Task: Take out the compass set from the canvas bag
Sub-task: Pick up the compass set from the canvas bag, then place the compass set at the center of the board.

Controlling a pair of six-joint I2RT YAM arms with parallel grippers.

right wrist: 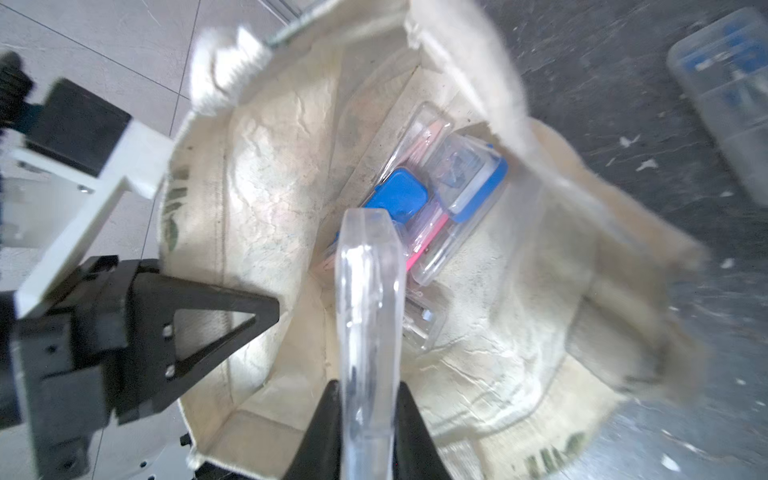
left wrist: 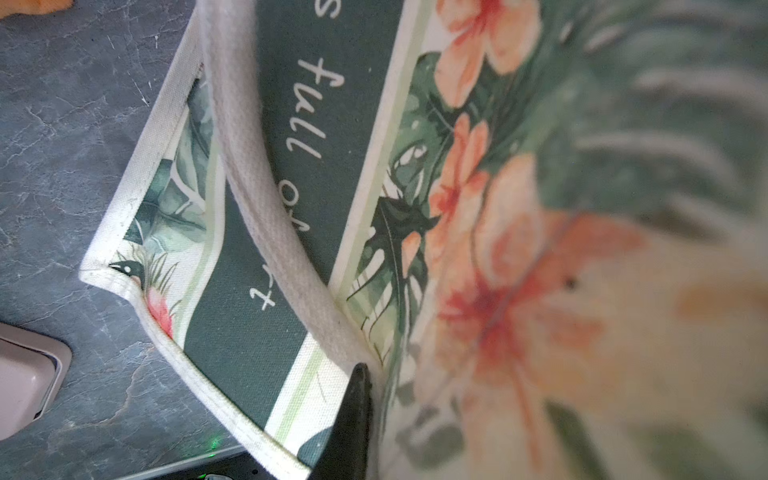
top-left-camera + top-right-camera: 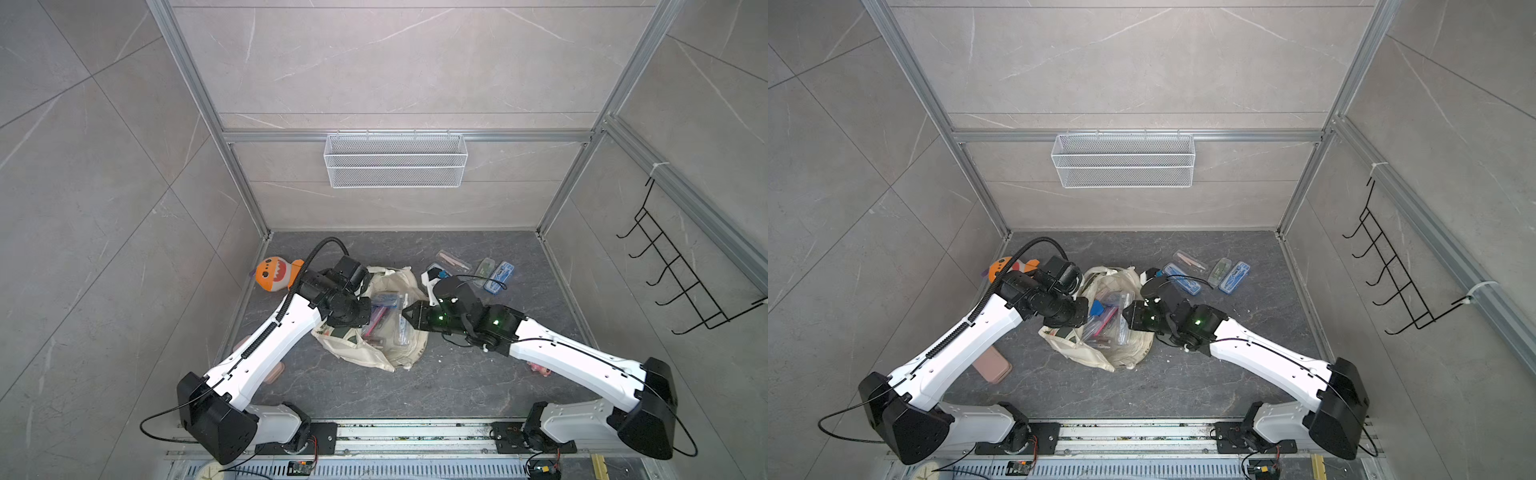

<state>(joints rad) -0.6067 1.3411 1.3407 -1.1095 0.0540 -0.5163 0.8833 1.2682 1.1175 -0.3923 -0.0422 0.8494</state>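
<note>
The canvas bag (image 3: 368, 353) slumps mid-table (image 3: 436, 395), mouth open; the left gripper (image 2: 369, 374) pinches its rim beside a handle; the right gripper (image 1: 368, 384) clamps a clear plastic case (image 1: 368, 291) upright above the packed cases (image 1: 461, 183) inside; beyond, loose cases (image 3: 500, 276) lie across the bag from an orange shark toy (image 3: 276, 274); a wire basket (image 3: 395, 160) hangs on the back wall.

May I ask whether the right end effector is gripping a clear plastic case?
Yes, the right end effector clamps the clear plastic case over the cream canvas bag.
</note>
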